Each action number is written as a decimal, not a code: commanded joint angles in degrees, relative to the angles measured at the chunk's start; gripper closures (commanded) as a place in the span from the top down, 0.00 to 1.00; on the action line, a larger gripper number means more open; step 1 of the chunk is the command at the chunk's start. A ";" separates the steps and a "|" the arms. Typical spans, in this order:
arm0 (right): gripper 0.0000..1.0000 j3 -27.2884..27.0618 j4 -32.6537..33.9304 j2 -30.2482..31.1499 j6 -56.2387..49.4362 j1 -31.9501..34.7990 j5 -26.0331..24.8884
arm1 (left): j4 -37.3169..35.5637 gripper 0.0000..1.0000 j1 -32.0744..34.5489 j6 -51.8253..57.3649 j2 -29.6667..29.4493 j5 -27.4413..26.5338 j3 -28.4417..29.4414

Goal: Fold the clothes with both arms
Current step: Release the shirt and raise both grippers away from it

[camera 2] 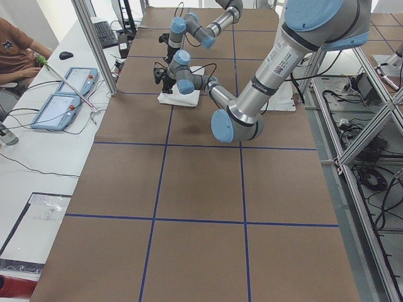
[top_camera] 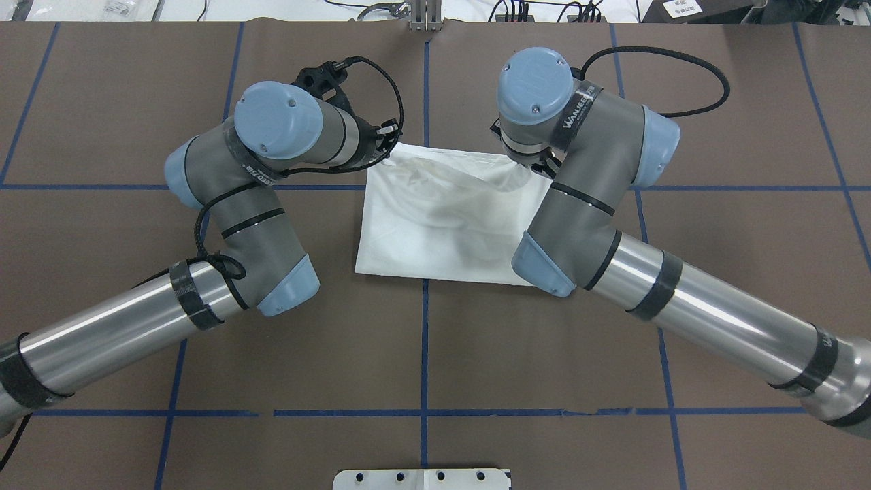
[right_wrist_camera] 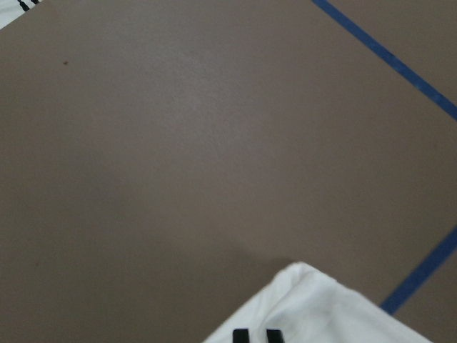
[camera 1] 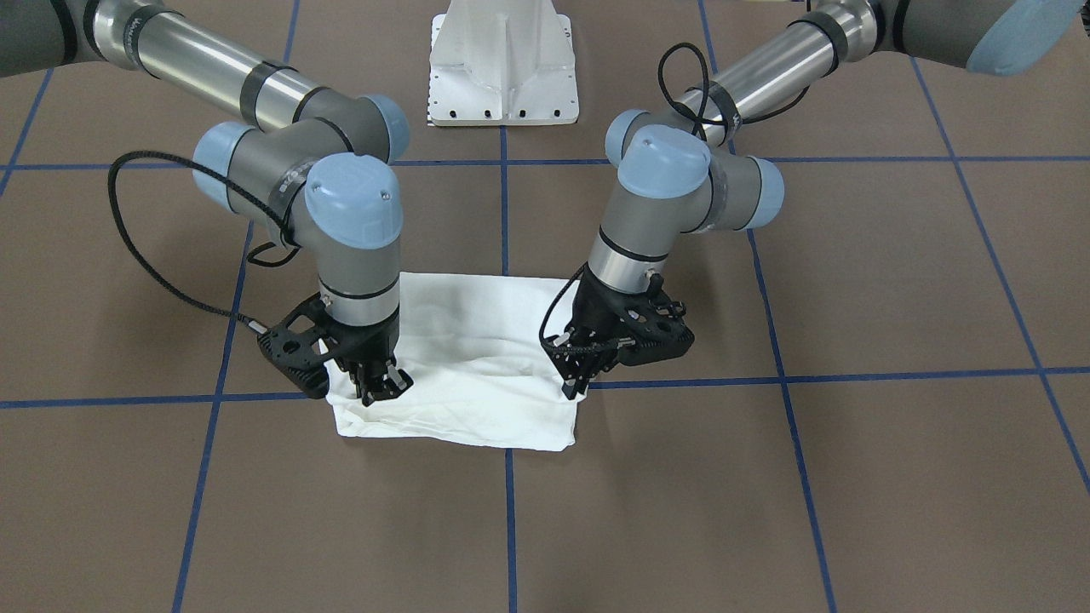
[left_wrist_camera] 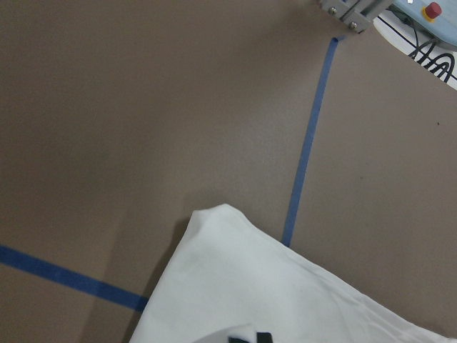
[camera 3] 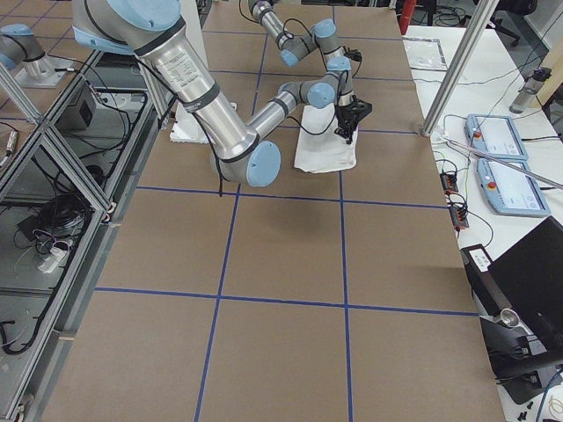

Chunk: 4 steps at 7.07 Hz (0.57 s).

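Note:
The white T-shirt (camera 1: 477, 366) lies folded into a rectangle in the middle of the brown table and also shows in the overhead view (top_camera: 442, 224). No print or collar shows. My left gripper (camera 1: 572, 390) holds up its corner at the edge far from the robot's base. Its tips are close together in the left wrist view (left_wrist_camera: 250, 337), with cloth (left_wrist_camera: 271, 293) bunched at them. My right gripper (camera 1: 381, 392) is on the other far corner. Its tips are also nearly closed on cloth (right_wrist_camera: 321, 307) in the right wrist view (right_wrist_camera: 257, 334).
The white pedestal base (camera 1: 502, 68) stands at the table's robot side. Blue tape lines (camera 1: 508, 511) grid the brown surface. A side desk with tablets (camera 2: 63, 94) and a seated person (camera 2: 12, 44) lie beyond the table's far edge.

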<state>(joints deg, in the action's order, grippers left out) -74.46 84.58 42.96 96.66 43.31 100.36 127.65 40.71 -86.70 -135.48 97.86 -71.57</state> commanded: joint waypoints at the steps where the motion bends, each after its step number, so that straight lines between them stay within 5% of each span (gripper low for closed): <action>1: 1.00 6.17 -5.30 -1.57 -10.05 4.91 2.29 | 3.39 0.66 3.14 4.17 -0.93 0.13 4.86; 3: 1.00 6.17 -5.30 0.26 -17.69 8.44 4.39 | 4.00 0.68 3.50 4.52 -0.84 0.92 4.78; 4: 1.00 5.65 -5.57 2.89 -22.69 10.89 8.76 | 4.44 0.67 5.06 7.13 -0.06 6.15 4.17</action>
<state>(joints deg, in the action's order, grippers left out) -68.49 79.29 43.41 79.54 51.57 105.30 131.55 44.50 -81.64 -136.12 99.98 -67.00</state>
